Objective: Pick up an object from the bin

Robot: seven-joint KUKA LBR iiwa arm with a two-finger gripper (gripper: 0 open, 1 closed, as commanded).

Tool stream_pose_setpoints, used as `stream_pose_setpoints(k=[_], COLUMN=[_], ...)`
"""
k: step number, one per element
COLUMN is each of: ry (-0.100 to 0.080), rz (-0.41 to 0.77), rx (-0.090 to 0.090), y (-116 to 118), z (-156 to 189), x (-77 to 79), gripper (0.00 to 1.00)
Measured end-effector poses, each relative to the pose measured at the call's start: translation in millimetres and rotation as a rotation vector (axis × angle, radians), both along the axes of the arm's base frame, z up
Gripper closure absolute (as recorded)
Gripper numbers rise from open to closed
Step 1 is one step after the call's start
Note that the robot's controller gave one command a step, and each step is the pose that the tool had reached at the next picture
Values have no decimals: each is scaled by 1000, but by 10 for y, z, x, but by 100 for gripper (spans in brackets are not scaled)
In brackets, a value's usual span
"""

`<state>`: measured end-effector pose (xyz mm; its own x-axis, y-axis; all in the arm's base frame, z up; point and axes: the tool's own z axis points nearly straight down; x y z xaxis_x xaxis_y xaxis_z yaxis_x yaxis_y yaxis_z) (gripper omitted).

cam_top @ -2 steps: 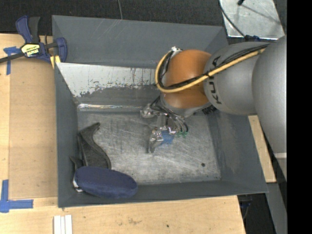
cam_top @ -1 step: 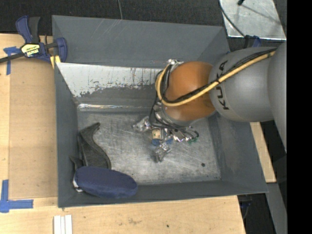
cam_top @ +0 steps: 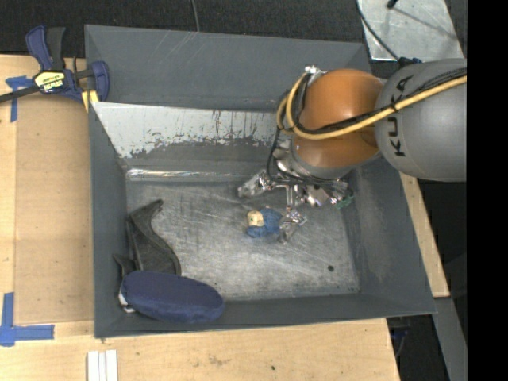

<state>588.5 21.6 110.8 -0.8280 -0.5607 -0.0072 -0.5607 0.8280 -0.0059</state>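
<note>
My gripper [cam_top: 287,222] hangs low over the middle of the bin floor, under the orange wrist cover. Right at its metal fingers lies a small blue thing with a cream-coloured end [cam_top: 260,223]. It rests on the floor just left of the fingertips, touching or nearly touching them. Whether it sits between the fingers I cannot make out.
A dark grey curved piece [cam_top: 148,240] lies along the bin's left wall. Below it, in the front left corner, sits a dark blue oval pouch [cam_top: 173,297]. The arm comes in over the bin's right rim.
</note>
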Motion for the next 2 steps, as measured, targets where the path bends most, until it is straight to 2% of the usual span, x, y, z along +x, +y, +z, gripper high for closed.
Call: stream_pose_setpoints(k=[1,2], ry=[4,-11], rz=[-53,-54], rx=[4,7], y=[-82,-70], z=[-381,-341], x=[43,80], gripper=[0,100])
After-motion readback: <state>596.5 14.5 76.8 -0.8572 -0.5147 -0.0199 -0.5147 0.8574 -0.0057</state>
